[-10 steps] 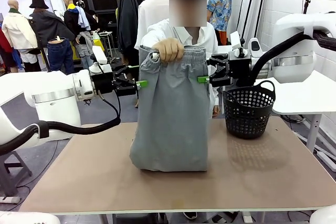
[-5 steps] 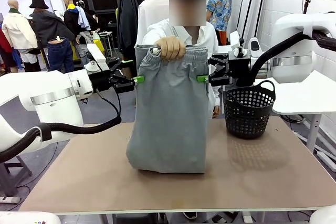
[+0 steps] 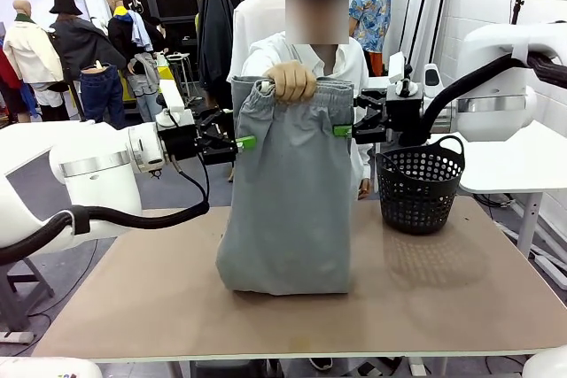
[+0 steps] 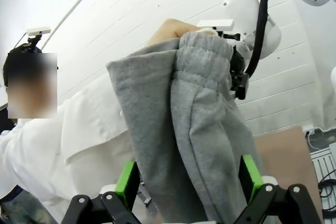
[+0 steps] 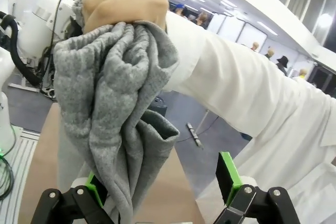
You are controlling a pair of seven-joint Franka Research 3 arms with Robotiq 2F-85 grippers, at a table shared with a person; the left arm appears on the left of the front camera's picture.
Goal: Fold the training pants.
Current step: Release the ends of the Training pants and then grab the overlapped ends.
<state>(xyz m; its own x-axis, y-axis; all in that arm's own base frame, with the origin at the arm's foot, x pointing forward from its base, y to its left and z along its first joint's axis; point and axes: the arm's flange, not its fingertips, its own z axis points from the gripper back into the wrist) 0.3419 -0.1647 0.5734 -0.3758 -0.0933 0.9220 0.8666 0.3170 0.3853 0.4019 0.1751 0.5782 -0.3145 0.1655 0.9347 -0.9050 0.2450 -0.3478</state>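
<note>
A person's hand (image 3: 291, 81) holds the light grey training pants (image 3: 288, 201) up by the gathered waistband. They hang straight down and their lower end hangs smooth over the brown table (image 3: 461, 289). My left gripper (image 3: 244, 142) is at the pants' left edge, a little below the waistband. It is open, with the pants (image 4: 199, 129) hanging between its green pads (image 4: 126, 178). My right gripper (image 3: 344, 131) stands open at the pants' right edge. There the pants (image 5: 115, 103) hang beside one green pad (image 5: 227, 176), under the hand (image 5: 123, 1).
A black mesh basket (image 3: 418, 185) stands on the table's far right. A white side table (image 3: 523, 161) is behind it. The person in a white shirt (image 3: 350, 59) stands at the far edge, right behind the pants.
My left gripper dipped and rolled level again, ending slightly closer to the pants' left edge. The hanging pants swayed a little. The right gripper has barely moved.
</note>
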